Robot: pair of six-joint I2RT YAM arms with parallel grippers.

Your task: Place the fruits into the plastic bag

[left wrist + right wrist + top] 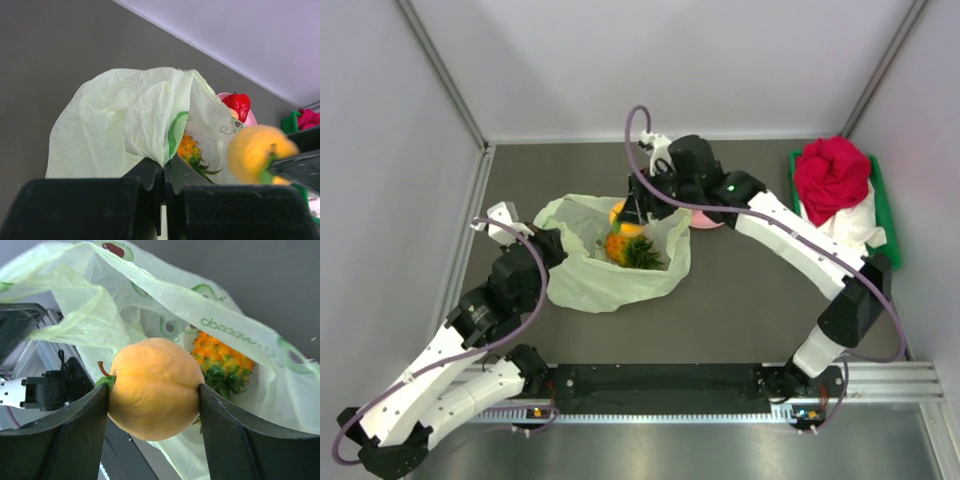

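1. Bag (590, 285) lies left of centre on the table (750, 300), its mouth gaping toward the far right. The pineapple (628, 250) lies inside it, near the mouth.
2. The left gripper (164, 170) is pinched tight on a fold of the bag's near-left rim and holds that edge up.
3. The right gripper (155, 395) clamps a peach (150, 375) between both fingers, spread only to the fruit's width. The peach hangs at the bag's far rim, just beside the pineapple.
4. A red fruit (239, 104) sits on the plate (708, 222), which is just past the bag's far-right edge and partly under the right arm.
5. Bare table runs from the bag's right edge to the tray (882, 205), and from its near edge to the rail (650, 385).
6. The tray hugs the right wall, with a cloth (832, 175) heaped on it, well apart from the bag.
7. The surface is dark grey and matte, with pale walls (720, 60) closing three sides.
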